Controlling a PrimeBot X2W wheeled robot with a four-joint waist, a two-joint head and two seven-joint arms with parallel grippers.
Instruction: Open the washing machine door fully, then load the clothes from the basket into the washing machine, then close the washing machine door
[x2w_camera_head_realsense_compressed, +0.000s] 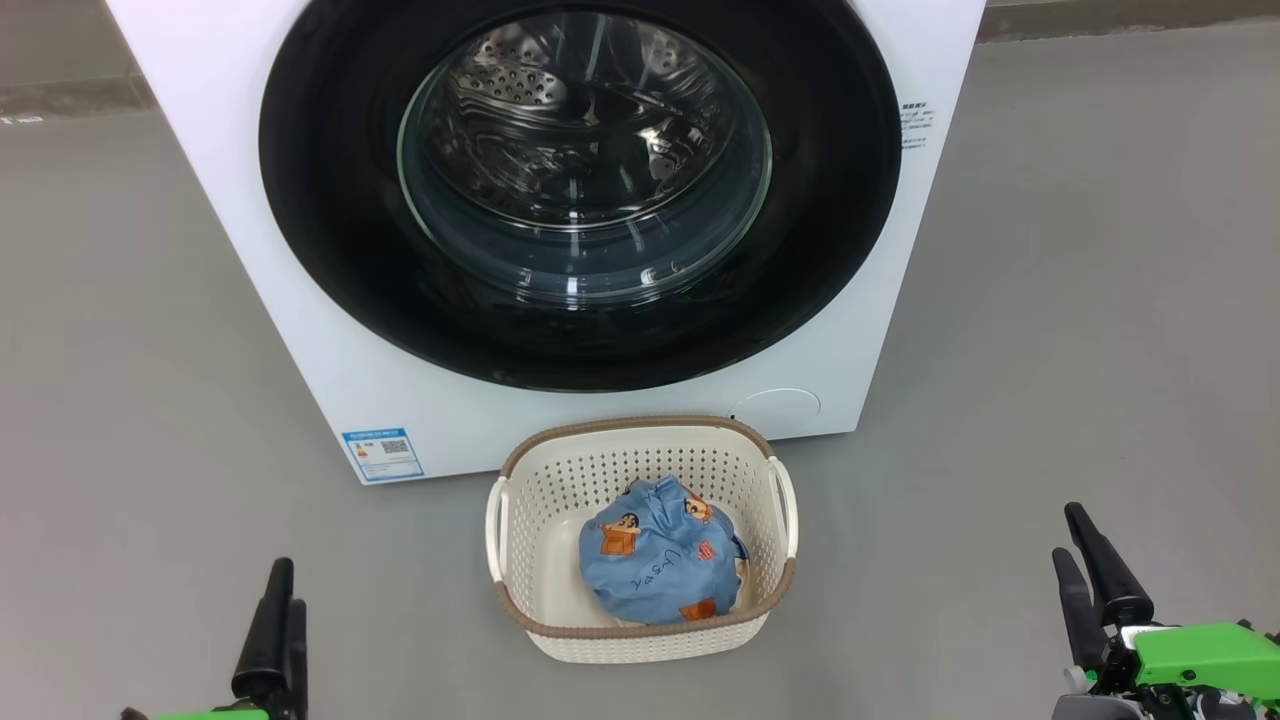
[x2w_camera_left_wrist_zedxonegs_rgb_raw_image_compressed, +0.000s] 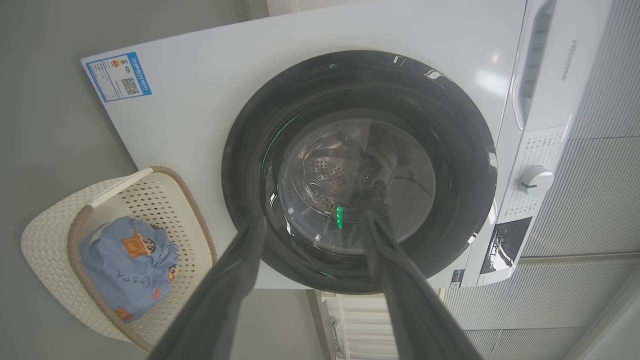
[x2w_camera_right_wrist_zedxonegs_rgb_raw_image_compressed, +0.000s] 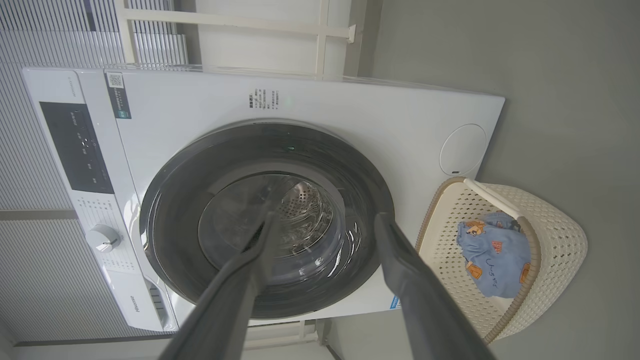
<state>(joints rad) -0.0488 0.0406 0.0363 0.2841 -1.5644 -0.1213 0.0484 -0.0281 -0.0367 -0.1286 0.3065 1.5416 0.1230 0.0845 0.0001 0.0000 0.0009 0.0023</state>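
washing machine door (x2w_camera_head_realsense_compressed: 585, 190) shut; clothes (x2w_camera_head_realsense_compressed: 655, 565) in basket (x2w_camera_head_realsense_compressed: 620, 470) (blue on top)

Cropped by the head view's top edge: upper body of the washing machine (x2w_camera_head_realsense_compressed: 300, 330) and top arc of the washing machine door (x2w_camera_head_realsense_compressed: 330, 200). Cut off at the bottom edge: left gripper (x2w_camera_head_realsense_compressed: 285, 585) at lower left, right gripper (x2w_camera_head_realsense_compressed: 1068, 532) at lower right. Too small to read: print on the blue sticker (x2w_camera_head_realsense_compressed: 382, 453) and the small label (x2w_camera_head_realsense_compressed: 916, 122) at upper right. Hidden under the light blue garment of the clothes (x2w_camera_head_realsense_compressed: 655, 565): part of the basket (x2w_camera_head_realsense_compressed: 640, 425) floor. Blurred in both wrist views: own fingers (x2w_camera_left_wrist_zedxonegs_rgb_raw_image_compressed: 220, 300) (x2w_camera_right_wrist_zedxonegs_rgb_raw_image_compressed: 425, 300), covering parts of the door's lower rim.
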